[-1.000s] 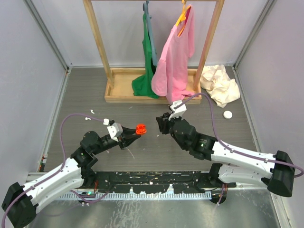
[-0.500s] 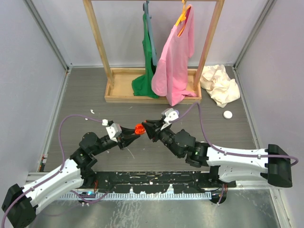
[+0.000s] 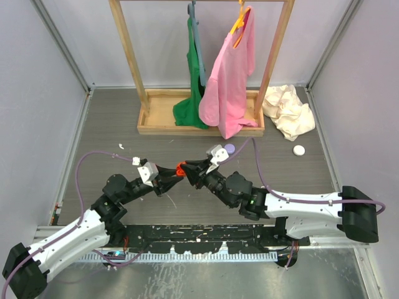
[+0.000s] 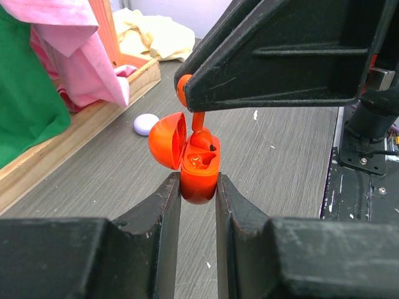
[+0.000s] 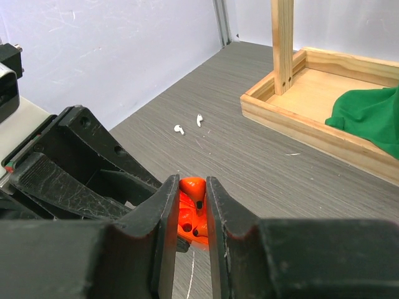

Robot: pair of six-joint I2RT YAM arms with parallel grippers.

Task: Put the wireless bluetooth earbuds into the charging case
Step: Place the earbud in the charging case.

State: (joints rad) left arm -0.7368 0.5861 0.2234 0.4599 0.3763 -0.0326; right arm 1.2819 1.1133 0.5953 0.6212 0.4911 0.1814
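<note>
Pinching an orange earbud (image 4: 198, 129) in the right gripper (image 5: 189, 188), stem just entering the open case (image 4: 199, 169). Clamping that case in the left gripper (image 4: 198, 184), clear of the table (image 4: 280, 156). Probably mid-insertion; remaining: push home, release, shut lid.

One orange case (image 4: 198, 171), two white earbuds (image 5: 179, 129) (image 5: 199, 119), one green shirt (image 3: 190, 106), one pink shirt (image 3: 227, 81).

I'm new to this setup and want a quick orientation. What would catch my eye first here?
In the middle, the left hand grips an open orange charging case, while the right hand holds an orange earbud at its opening. Behind them, a pink shirt hangs on a wooden rack.
</note>
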